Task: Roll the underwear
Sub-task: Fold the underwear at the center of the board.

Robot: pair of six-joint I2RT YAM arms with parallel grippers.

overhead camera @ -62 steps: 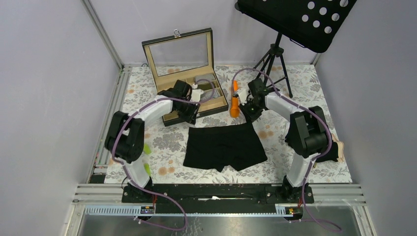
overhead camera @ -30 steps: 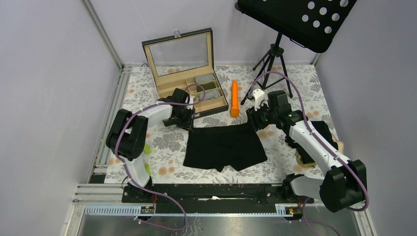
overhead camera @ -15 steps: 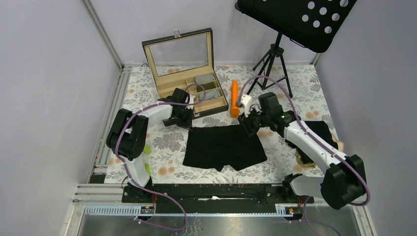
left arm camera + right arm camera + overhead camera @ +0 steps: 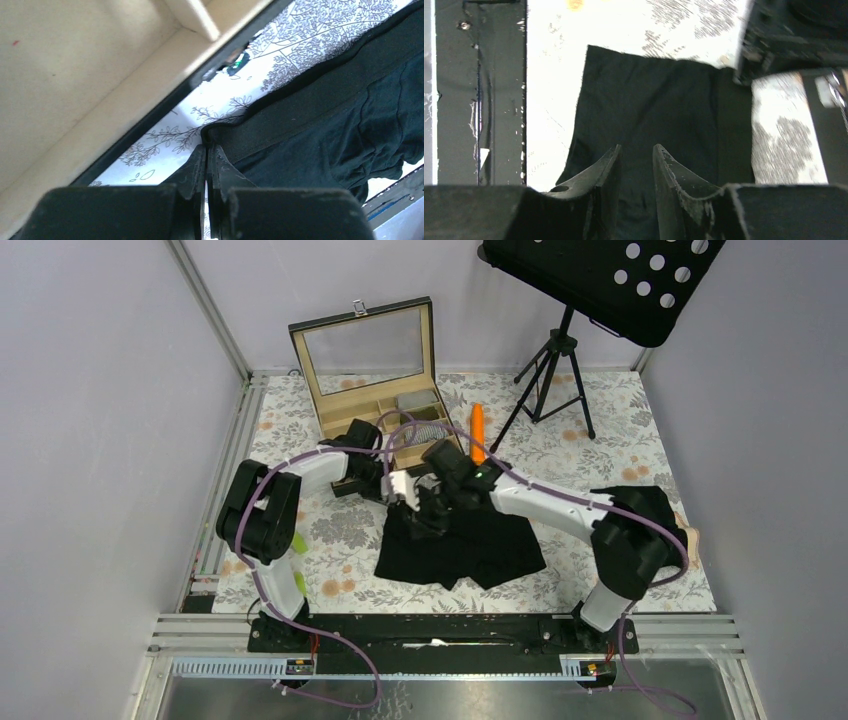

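1. Green in colour, two small bright pieces [image 4: 298, 542] show at the far left, against the lower part of the left arm.
2. The left arm reaches forward across the floral tabletop [image 4: 620, 440] to the near wall of a tan-lined case [image 4: 312, 390], whose glass lid stands raised.
3. The left pincer [image 4: 206, 147] is fully closed, its fingers pressed together. Their tips meet the left corner of the waistband, just beside the case's front wall. Whether any cloth is caught between them cannot be told.
4. A grey cloth [image 4: 418, 402] lies in a rear compartment of the case, partly crossed by a purple cable.
5. The black underwear [image 4: 490, 550] lies on the tabletop between the two arm bases, waistband toward the case and legs toward the near edge. Its upper left part and its right side both lie flat.
6. The right arm stretches leftward over the garment. The right pincer [image 4: 636, 148] is well above the upper left area with its fingers a narrow gap apart. Black fabric fills the view beneath them, and no grip is visible.
7. An orange carrot-shaped stick [image 4: 478, 425] lies right of the case, its near end hidden behind the right arm.
8. A black music stand [image 4: 600, 280] rises on a tripod at the back right.
9. Another black garment [image 4: 648, 500] sits heaped near the right edge, well apart from the spread pair.
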